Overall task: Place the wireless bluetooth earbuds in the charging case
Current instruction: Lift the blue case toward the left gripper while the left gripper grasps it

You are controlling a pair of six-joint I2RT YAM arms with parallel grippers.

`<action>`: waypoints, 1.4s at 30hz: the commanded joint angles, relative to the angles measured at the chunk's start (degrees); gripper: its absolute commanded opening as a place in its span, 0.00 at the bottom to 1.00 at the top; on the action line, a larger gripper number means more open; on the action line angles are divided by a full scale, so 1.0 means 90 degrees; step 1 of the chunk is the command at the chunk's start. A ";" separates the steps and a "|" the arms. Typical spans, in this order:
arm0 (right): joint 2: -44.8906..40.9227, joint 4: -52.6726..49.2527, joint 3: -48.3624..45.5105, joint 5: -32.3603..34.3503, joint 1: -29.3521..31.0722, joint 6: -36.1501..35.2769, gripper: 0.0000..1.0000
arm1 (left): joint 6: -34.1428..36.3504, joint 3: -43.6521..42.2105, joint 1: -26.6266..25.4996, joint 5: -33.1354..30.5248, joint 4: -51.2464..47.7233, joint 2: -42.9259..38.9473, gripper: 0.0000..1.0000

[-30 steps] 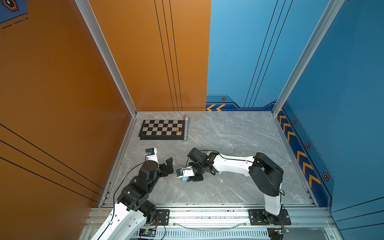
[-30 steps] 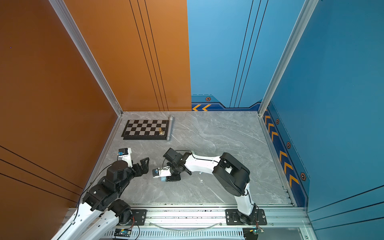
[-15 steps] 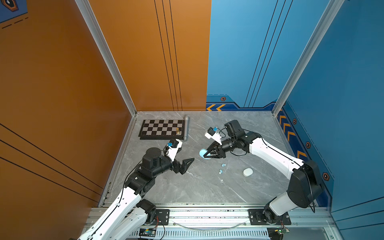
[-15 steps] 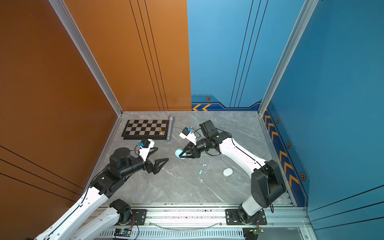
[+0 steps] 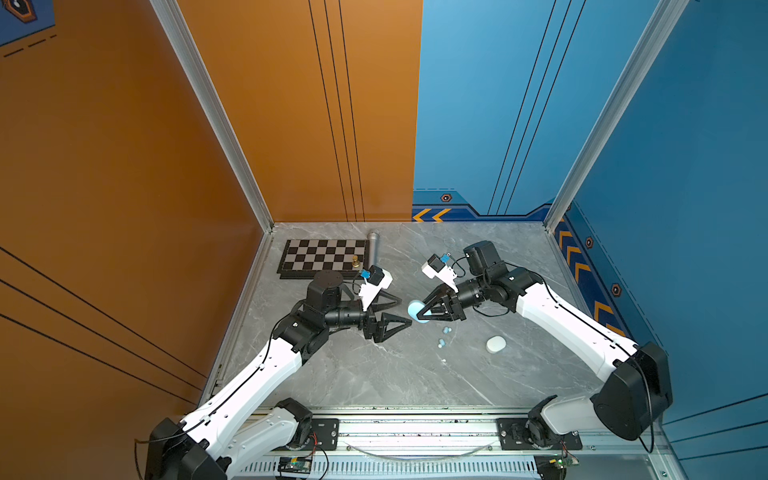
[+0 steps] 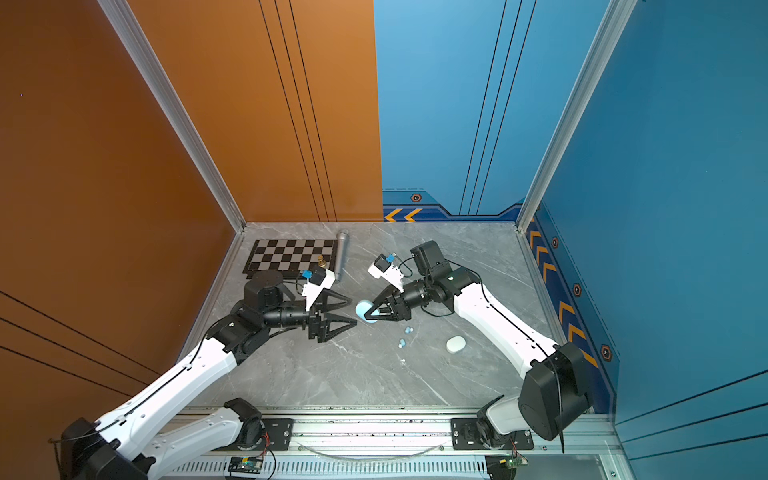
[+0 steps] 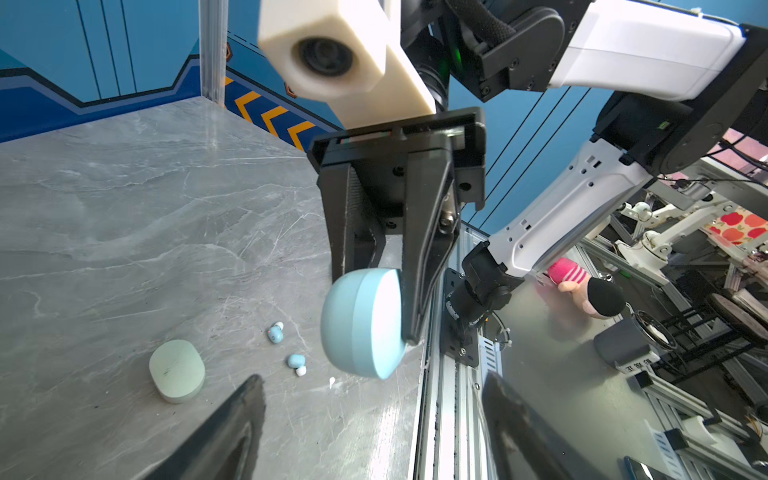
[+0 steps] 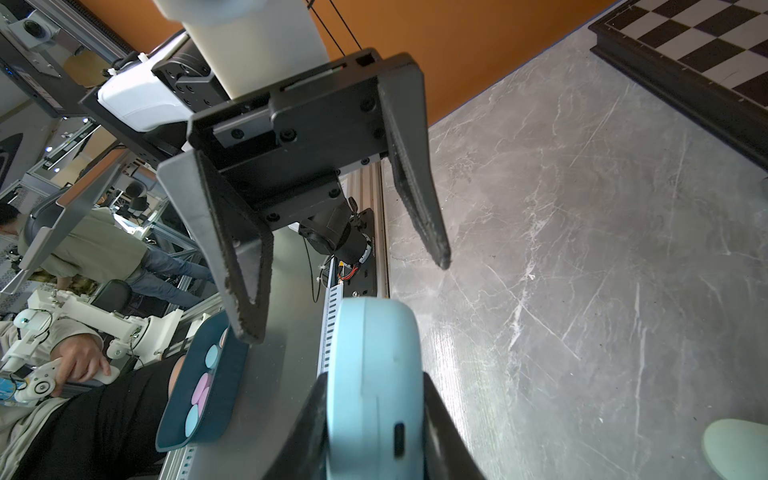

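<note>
In both top views the right claw [image 5: 423, 312] [image 6: 372, 312] is seen clamped on a pale blue case [image 5: 414, 309] [image 6: 364, 310]. The left claw [image 5: 405, 312] [image 6: 351, 312] is pointed at it, tip to tip, with its jaws wide apart and nothing held between them. Two pale blue earbuds [image 5: 446, 330] [image 6: 408, 330] are seen lying loose on the grey tabletop [image 5: 374, 374], near the right claw but not touching it. A mint case [image 5: 496, 344] is seen on the tabletop farther from the left claw, beside the right arm.

In the left wrist view the blue case [image 7: 363, 324] is shown shut and held on its edge, squeezed between the two black fingers [image 7: 424, 249] of the right claw. The earbuds [image 7: 275, 332] are seen on the tabletop beside it, and the mint case [image 7: 176, 370] is seen past them.

In the right wrist view the blue case [image 8: 374, 374] is seen close up between the right claw's own fingers. The left claw [image 8: 345, 297] is seen just in front, jaws apart. A corner of a chessboard [image 8: 685, 54] is seen beyond it.
</note>
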 commanded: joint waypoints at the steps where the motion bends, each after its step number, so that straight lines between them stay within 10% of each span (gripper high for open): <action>1: -0.0049 -0.0312 0.0158 0.0013 0.0080 -0.0374 0.21 | -0.0328 0.0218 -0.0118 0.0524 0.0182 0.0111 0.75; 26: -0.0103 -0.0485 0.0462 0.0498 0.0243 -0.0578 0.19 | -0.0241 0.0392 -0.0301 0.0497 0.0205 0.0441 0.19; 30: -0.0175 -0.0473 0.0477 0.0925 0.0268 -0.0541 0.29 | -0.0214 0.0436 -0.0307 0.0409 0.0203 0.0422 0.00; 36: -0.0711 -0.0416 0.0278 0.2277 0.0284 -0.0926 0.64 | -0.0549 0.0543 -0.0161 -0.0620 -0.0034 0.0269 0.00; 42: -0.1580 0.0260 -0.0384 0.3186 0.0337 -0.1471 0.78 | -0.1779 0.0621 0.0110 -0.1508 -0.0204 0.0258 0.00</action>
